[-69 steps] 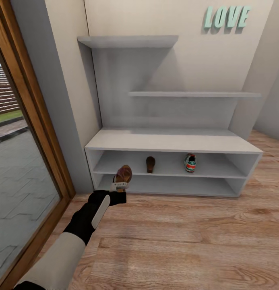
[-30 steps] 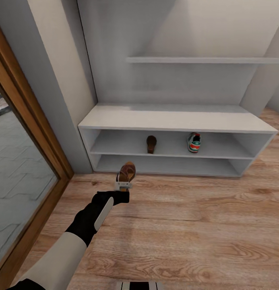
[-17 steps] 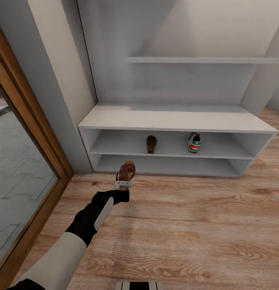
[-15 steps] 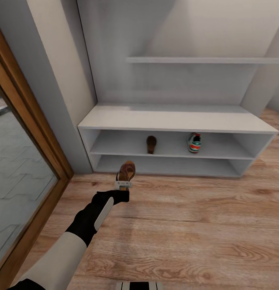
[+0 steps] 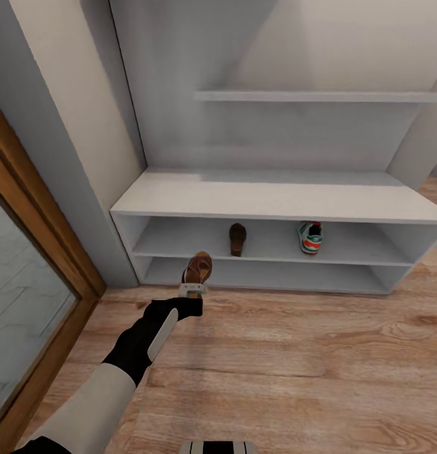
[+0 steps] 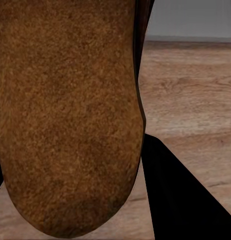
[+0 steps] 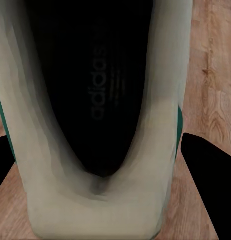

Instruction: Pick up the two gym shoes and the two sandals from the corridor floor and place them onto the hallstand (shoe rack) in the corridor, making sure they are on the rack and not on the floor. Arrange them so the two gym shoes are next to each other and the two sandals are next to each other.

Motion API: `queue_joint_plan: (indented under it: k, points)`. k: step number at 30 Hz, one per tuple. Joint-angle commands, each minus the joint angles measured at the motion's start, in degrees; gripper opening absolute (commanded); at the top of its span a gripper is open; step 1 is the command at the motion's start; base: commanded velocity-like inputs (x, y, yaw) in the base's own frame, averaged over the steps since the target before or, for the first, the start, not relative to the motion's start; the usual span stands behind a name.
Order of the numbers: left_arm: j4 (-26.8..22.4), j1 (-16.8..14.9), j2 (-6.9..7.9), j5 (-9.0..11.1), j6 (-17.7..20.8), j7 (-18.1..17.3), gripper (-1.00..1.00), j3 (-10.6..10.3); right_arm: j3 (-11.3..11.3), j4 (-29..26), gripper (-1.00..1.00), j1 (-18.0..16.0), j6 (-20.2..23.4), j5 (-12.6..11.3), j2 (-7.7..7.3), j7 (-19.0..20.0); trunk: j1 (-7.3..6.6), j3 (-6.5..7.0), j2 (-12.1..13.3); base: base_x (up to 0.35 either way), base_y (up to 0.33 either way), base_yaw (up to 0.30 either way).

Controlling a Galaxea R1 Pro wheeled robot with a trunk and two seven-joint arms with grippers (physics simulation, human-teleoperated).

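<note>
Closer now than a moment ago, the wide white hallstand with two open shelf tiers [image 5: 275,202] sits larger and lower in the head view as the camera has advanced toward it, while the left arm holds much the same pose. Its left gripper [image 5: 193,290] is clamped on a flat brown leather sandal with dark straps [image 5: 197,268], held out above the light brown wood-plank corridor floor [image 5: 294,366], just in front of the rack's lower left corner. In the left wrist view the sandal's rough brown sole [image 6: 70,115] looms close to the lens, one black finger [image 6: 180,195] beside it. On the upper shelf tier rest a second brown sandal [image 5: 237,239], toe pointing inward, and a white gym shoe with green stripes and red-orange patches [image 5: 311,237], well apart from each other (the lower tier shows nothing on it). The right wrist view shows the other white gym shoe [image 7: 100,150] from above, its dark insole bearing a printed brand name, green trim at its sides and black fingers [image 7: 205,170] flanking it over the wood planks; the right gripper [image 7: 100,200] appears to be gripping this shoe. A wood-framed glass door [image 5: 29,265] stands to the left.
</note>
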Motion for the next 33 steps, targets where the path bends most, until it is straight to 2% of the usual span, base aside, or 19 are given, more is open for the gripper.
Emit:
queue_joint_plan:
  k: [1,19,28,33]
  points:
    - [-0.08,-0.03,0.02,0.41,0.29,0.31,-1.0,-0.09,-0.09,-0.05,-1.0,-0.08,0.21,0.61,0.0,0.55,0.02,-0.05,-0.02,0.348,-0.095,0.0]
    - [-0.08,-0.03,0.02,0.41,0.29,0.31,-1.0,-0.09,-0.09,-0.05,-1.0,-0.08,0.21,0.62,-0.01,0.55,0.02,-0.05,-0.02,0.345,-0.167,0.0]
    - [-0.08,-0.03,0.02,0.41,0.29,0.31,-1.0,-0.09,-0.09,-0.05,-1.0,-0.08,0.21,0.61,0.0,0.55,0.02,-0.05,-0.02,0.348,-0.038,0.0]
    - [-0.08,-0.03,0.02,0.41,0.29,0.31,-1.0,-0.09,-0.09,-0.05,-1.0,-0.08,0.21,0.61,-0.02,0.55,0.02,-0.05,-0.02,0.2,-0.001,0.0]
